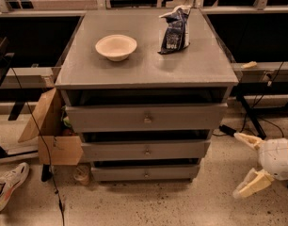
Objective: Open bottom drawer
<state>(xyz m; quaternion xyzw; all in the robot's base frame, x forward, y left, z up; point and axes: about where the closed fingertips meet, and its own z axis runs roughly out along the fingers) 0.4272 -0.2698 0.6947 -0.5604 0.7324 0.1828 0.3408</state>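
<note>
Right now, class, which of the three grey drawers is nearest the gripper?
The bottom drawer, narrowest and lowest; the open gripper hangs low at its right, the middle drawer and top drawer higher.

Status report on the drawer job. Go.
Gripper open, low near the floor, right of the cabinet, holding nothing. Bottom drawer looks shut, knob untouched. Cardboard box on the cabinet's far side, not in the path.

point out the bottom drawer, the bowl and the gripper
bottom drawer (pixel 120 173): camera view, left half of its grey front
bowl (pixel 116 46): camera view, its inner hollow
gripper (pixel 236 165): camera view, lower right near the floor, midway between open fingertips
</note>
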